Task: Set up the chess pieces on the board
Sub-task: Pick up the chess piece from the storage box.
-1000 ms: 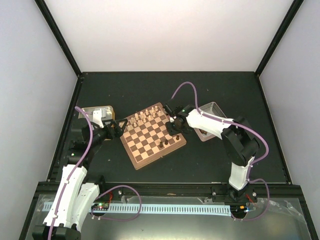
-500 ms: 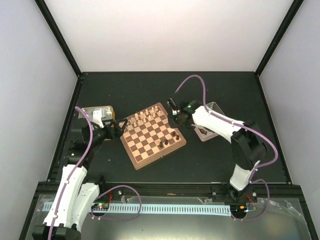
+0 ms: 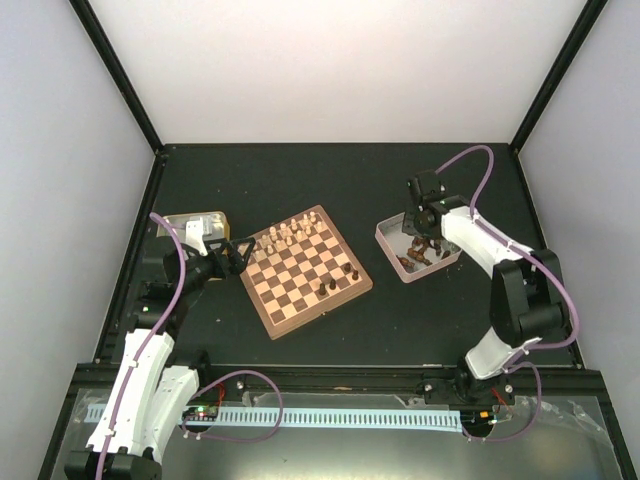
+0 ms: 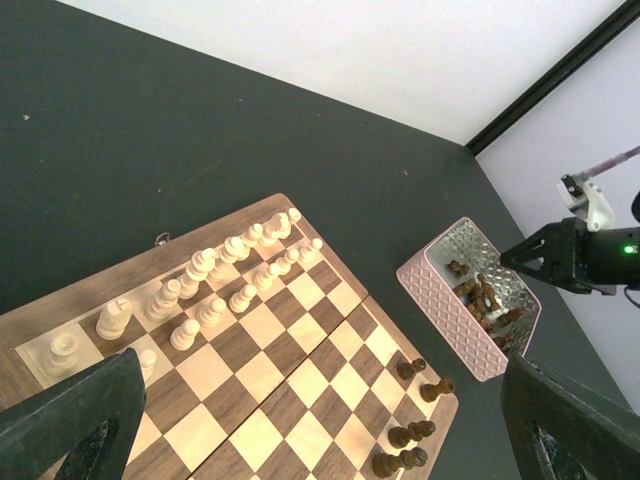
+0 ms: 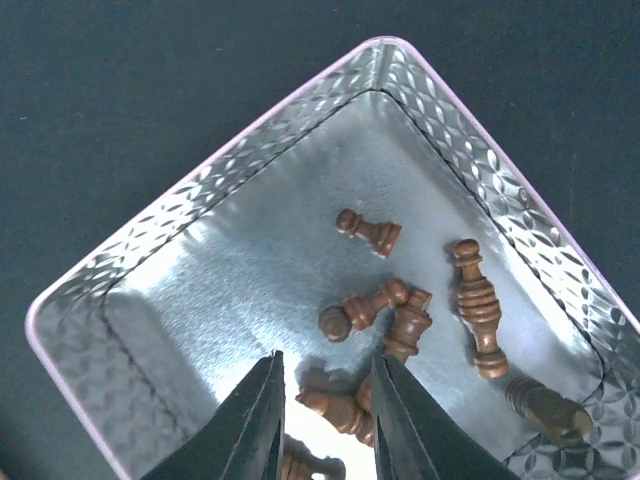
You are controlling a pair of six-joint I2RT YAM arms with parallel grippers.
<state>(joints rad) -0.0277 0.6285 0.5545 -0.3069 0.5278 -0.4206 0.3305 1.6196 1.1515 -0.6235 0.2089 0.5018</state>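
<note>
From above and behind, down over the dark desk (image 3: 300, 180). From the left wrist, low across the square chequered wooden board (image 4: 290, 370) toward the pink-sided silver tin (image 4: 442, 320); from the right, close, straight into it.

Board (image 4: 262, 380) cut off, btm edge.

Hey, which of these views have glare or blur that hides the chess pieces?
Right wrist view: bright glare on the silver tin by the right claw, dark pieces readable. Left wrist view: pale pieces sharp, left claw dark and blurred. Top view: even light, pieces tiny.
</note>
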